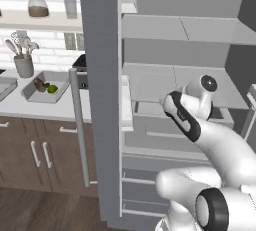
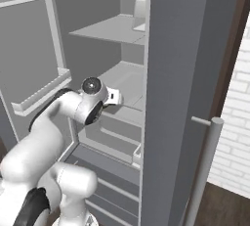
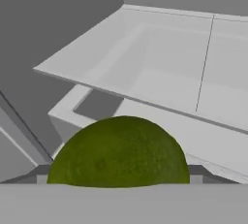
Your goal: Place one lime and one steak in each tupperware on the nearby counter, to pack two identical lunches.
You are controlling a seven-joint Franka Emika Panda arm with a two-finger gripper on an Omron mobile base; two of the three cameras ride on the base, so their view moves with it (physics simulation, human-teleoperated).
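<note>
Counter (image 1: 45,106) is running pale grey-white over dark wooden cabinets with silver handles, left of the open fridge door. One tupperware (image 1: 30,94) is sitting on it, carrying a lime (image 1: 52,88) and a dark steak (image 1: 39,84) side by side. The edge of a second grey tray (image 1: 6,87) is showing at the frame's left edge, contents not discernible. A grey utensil cup (image 1: 23,66) is standing behind the trays near the wall. Inside the fridge, pale shelves (image 2: 124,80) are sitting stacked over drawers.
</note>
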